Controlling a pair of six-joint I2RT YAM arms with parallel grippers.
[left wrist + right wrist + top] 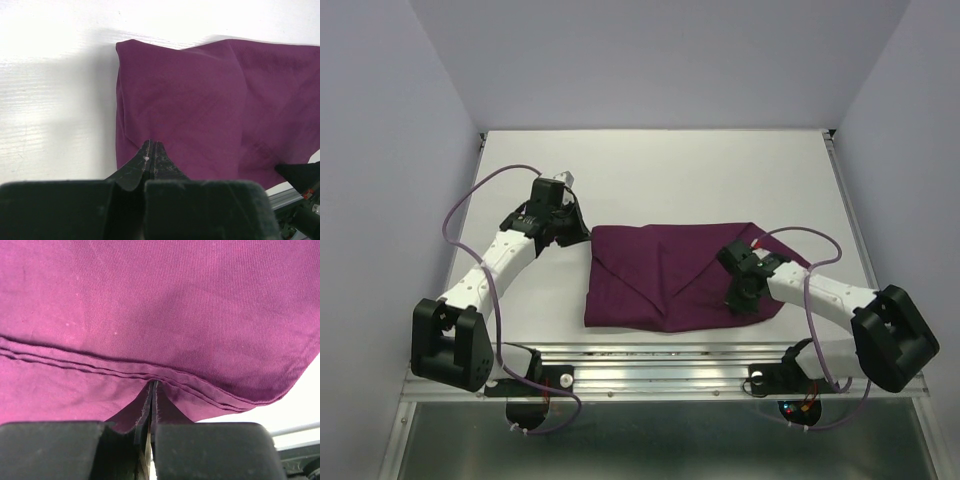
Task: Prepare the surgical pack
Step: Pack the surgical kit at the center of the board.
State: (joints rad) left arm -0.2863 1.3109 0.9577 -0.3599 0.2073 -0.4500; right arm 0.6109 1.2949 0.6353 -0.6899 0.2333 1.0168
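A large maroon surgical pack [650,285] lies folded flat at the front middle of the white surface [700,180]. The left hand [152,146] is closed at its left edge. The right hand [153,385] pinches a hemmed edge on its right side. Open surface extends behind.

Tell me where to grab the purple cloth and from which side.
Probably pinch the surgical pack at its far-left corner, coming in low from the left over bare table. That corner lies flat, pointed and free; the right half sits under the right end effector.
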